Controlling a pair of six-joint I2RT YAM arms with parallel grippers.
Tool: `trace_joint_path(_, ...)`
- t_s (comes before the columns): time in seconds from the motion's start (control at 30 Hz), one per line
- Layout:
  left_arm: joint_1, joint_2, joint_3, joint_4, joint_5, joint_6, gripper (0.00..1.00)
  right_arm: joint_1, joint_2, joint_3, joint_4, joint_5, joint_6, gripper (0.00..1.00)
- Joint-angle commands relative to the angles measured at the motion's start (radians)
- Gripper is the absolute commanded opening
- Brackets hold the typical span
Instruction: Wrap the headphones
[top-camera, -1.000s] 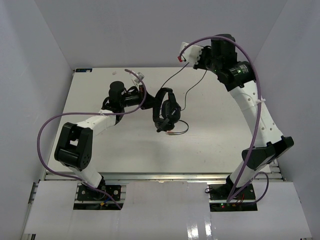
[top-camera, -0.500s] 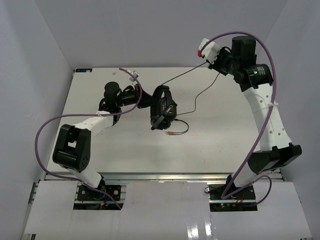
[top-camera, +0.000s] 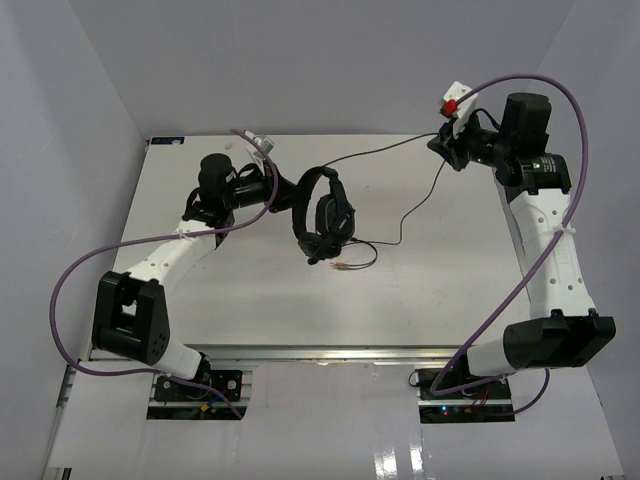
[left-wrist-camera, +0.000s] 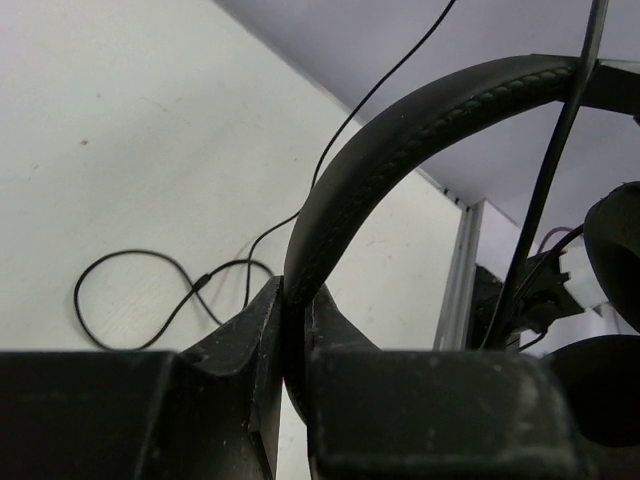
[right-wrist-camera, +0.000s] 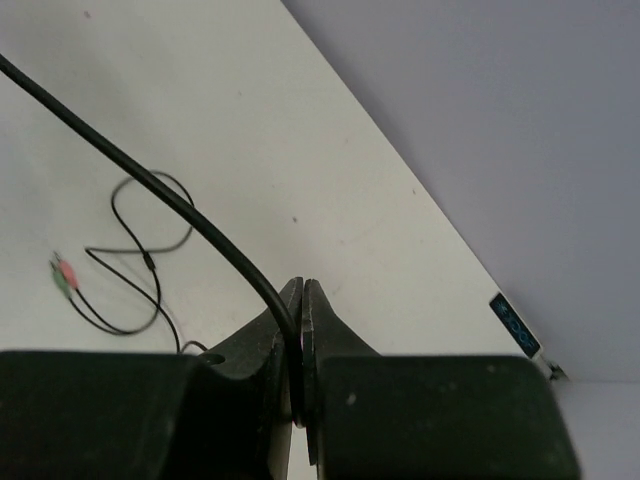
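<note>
Gripping the headband (left-wrist-camera: 420, 120), the left jaws are seen shut on the headphones (top-camera: 325, 210), which are held up over the middle of the table (top-camera: 450, 290). The arch is turned toward the left arm (top-camera: 170, 250) and the earcups hang on the side away from it. The right jaws, at the end of the right arm (top-camera: 545, 230), are pinched tight on the thin black cable (right-wrist-camera: 150, 190), raised near the far right corner and well apart from the headset.

Between the two holds the cable is drawn in a nearly straight line running right and away from the headband. This line is judged to be what the coming move turns on, since the cable must be carried back toward the headset, which lies to the left of the right jaws and nearer the bases, and laid around it. Past the right jaws the slack is seen to drop to the table in a loose curve. It ends in a small loop and the coloured plugs (top-camera: 342, 266), just on the near side of the earcups.

Bare table is left between the headset and the right arm, so room for a sweep is offered there and toward the near edge. The back and right walls stand close to the right jaws, and little room is judged to be left on that side
</note>
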Motion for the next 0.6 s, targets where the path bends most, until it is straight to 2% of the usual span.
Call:
trace_joint_path(0.0, -0.025, -0.028, 0.023, -0.17, -0.069, 0.154, 0.0, -0.032, 0.011, 0.071, 0.189, -0.159, 0.194, 0.08)
trace_joint_path(0.13, -0.066, -0.034, 0.008, -0.254, -0.148, 0.246, 0.0, -0.056, 0.026, 0.068, 0.249, -0.219, 0.282, 0.08)
trace_joint_path(0.57, -0.151, -0.04, -0.063, -0.322, -0.235, 0.355, 0.0, -0.09, 0.033, 0.007, 0.366, -0.269, 0.389, 0.08)
